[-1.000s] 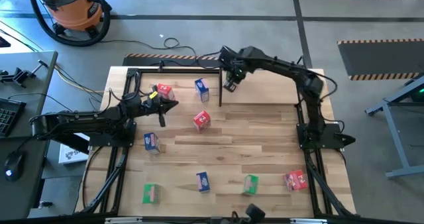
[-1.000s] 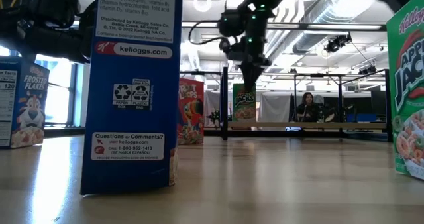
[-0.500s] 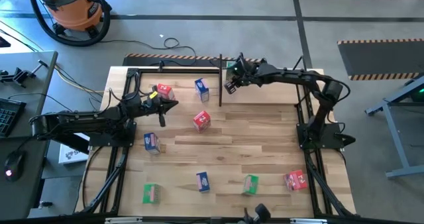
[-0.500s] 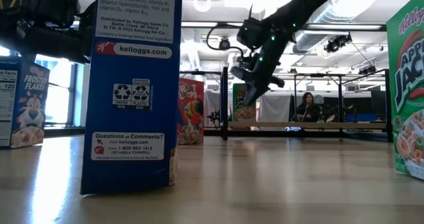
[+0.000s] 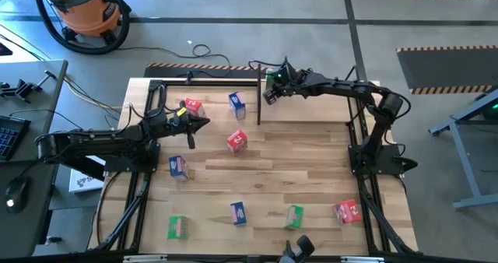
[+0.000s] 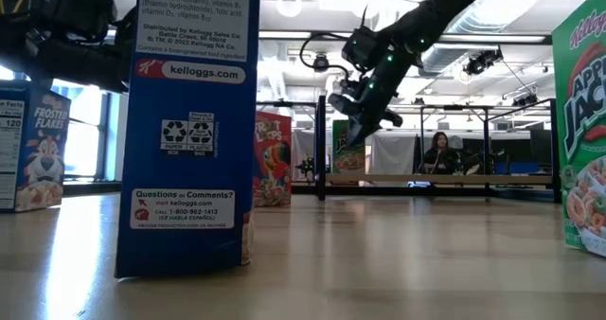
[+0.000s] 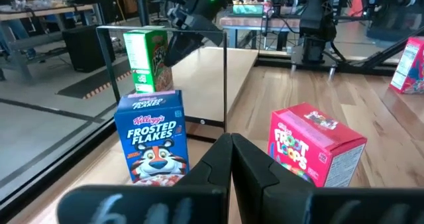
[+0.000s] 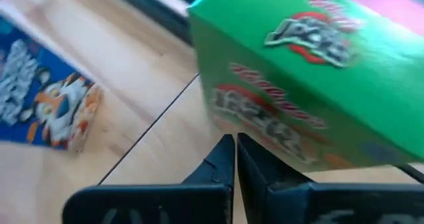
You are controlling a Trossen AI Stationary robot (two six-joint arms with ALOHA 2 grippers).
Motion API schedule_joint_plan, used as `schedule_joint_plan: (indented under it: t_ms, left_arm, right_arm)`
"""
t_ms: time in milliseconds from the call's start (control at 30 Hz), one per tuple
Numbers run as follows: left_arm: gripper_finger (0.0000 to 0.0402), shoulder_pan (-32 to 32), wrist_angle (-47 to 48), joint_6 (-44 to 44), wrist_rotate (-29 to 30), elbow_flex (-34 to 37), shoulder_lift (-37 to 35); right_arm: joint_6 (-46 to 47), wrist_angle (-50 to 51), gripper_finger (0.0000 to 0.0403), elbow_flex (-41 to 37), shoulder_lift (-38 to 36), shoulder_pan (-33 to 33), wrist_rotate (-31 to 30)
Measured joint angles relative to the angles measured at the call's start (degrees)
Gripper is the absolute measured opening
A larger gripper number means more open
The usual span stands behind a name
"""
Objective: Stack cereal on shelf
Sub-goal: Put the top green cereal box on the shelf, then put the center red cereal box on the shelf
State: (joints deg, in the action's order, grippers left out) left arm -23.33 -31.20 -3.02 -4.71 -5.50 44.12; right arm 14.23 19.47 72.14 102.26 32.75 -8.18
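A green cereal box [image 5: 271, 78] stands upright on its base at the left end of the black rod shelf [image 5: 202, 82], beside its post [image 5: 258, 99]. It also shows in the left wrist view [image 7: 147, 58]. My right gripper [image 8: 233, 144] is shut and slants down at this box from the right. My left gripper [image 7: 232, 144] is shut and empty, hovering near a red box [image 5: 192, 107]. A blue box [image 7: 151, 144] and a red box [image 7: 315, 148] stand ahead of it. My right gripper's shut fingertips [image 8: 225, 151] stand right at the lower edge of the green box's printed face [image 8: 265, 118]. I cannot tell whether they touch it. The box stands upright on its base.
Further boxes stand about the table: blue [image 5: 179, 166], green [image 5: 177, 227], blue [image 5: 239, 213], green [image 5: 294, 215] and red [image 5: 347, 211] toward the near edge. Both arms' black base frames run along the table's left and right sides. A person sits far behind the table [image 6: 440, 154].
My right gripper has tipped from pointing straight down to slanting and has gone a little toward the far edge, up to the green box. The green box stays where it was.
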Motion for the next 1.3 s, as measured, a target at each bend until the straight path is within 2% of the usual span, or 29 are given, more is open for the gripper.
schedule_joint_plan:
  t_ms: [167,267,433,567,700,767,900,1000,1100,1167,1233,1300]
  left_arm:
    - [0.0000,0.00,-0.02,-0.16,0.09,0.02,0.12]
    - [0.0000,0.00,-0.02,-0.08,-0.45,0.02,0.12]
    - [0.0000,0.00,0.00,0.93,-3.63,0.04,0.12]
    - [0.0000,0.00,0.04,1.50,-3.71,0.04,0.12]
    - [0.0000,0.14,0.15,2.50,-4.01,-0.02,0.12]
    - [0.0000,0.63,0.37,2.98,-5.71,-0.31,0.16]
    - [0.0001,4.01,-0.04,2.47,-8.39,-1.21,0.95]
    - [0.0001,7.98,-0.09,2.36,-7.20,-2.16,2.90]
    - [0.0001,12.27,-0.11,2.38,-3.28,-3.47,5.90]
    - [0.0001,15.10,-0.04,2.90,0.55,-4.83,8.32]
    - [0.0005,17.51,0.08,4.46,5.89,-6.67,10.63]
    - [0.0014,19.50,0.05,5.18,10.92,-8.70,12.89]
  right_arm:
    - [-0.60,6.81,0.0000,0.07,-6.02,-3.48,4.75]
    - [2.51,13.65,0.0000,0.11,-11.49,-8.27,2.35]
    - [13.01,23.48,0.0000,0.11,-17.98,-19.20,-0.62]
    - [19.05,24.47,0.0000,0.11,-18.57,-28.44,-3.35]
    - [17.25,20.65,0.0000,0.11,-15.02,-35.48,-6.45]
    - [13.81,16.85,0.0000,0.11,-12.30,-37.66,-8.24]
    - [3.62,3.23,0.0000,0.08,-7.43,-39.14,-7.87]
    - [-1.70,-11.37,0.0000,-5.29,-6.43,-37.84,-3.03]
    - [-2.66,-32.98,0.0000,-15.67,-6.78,-35.89,5.28]
    - [-2.72,-46.12,0.0000,-21.86,-7.00,-35.17,7.79]
    - [-3.21,-54.58,0.0000,-26.73,-7.80,-34.71,8.72]
    - [-4.18,-58.24,0.0000,-29.87,-8.89,-34.14,8.51]
